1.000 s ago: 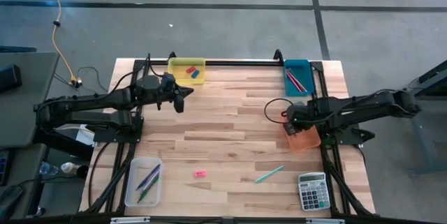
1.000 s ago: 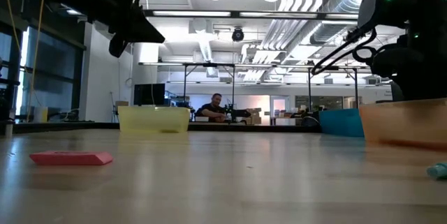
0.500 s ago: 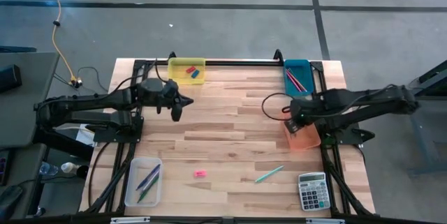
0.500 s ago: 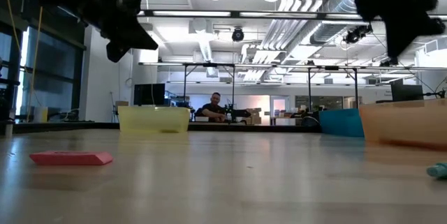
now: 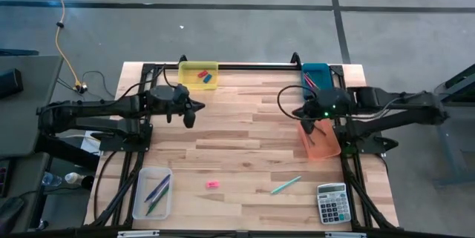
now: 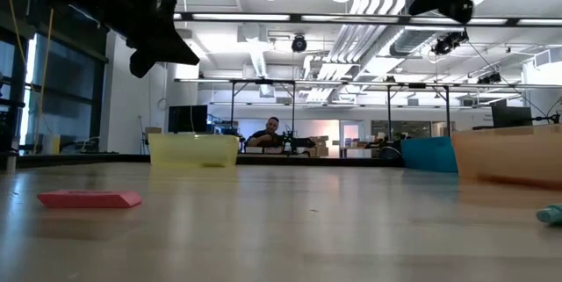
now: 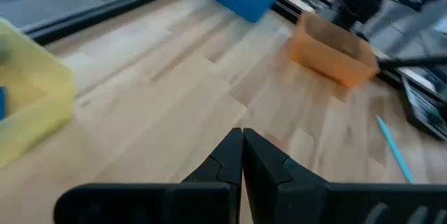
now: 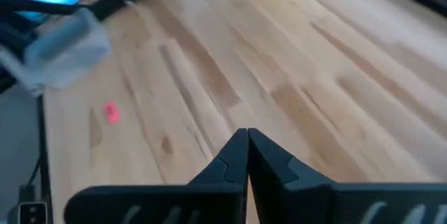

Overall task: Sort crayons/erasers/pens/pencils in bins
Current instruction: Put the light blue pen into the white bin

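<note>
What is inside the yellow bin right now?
The yellow bin holds a red eraser and a blue eraser. Its translucent wall blurs the contents in the low view.

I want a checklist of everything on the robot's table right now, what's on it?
Surface: wooden table, bare in the middle.
Job's things: yellow bin holds a red and a blue eraser; teal bin holds thin sticks; orange bin; clear bin holds pens; pink eraser and teal stick lie loose near the front.
Clutter: calculator at the front right corner.
Grippers: left gripper shut, empty, raised near the yellow bin; right gripper shut, empty, above the orange bin.
Cables: yellow cable on the floor.
Surroundings: a person far behind the table.
</note>
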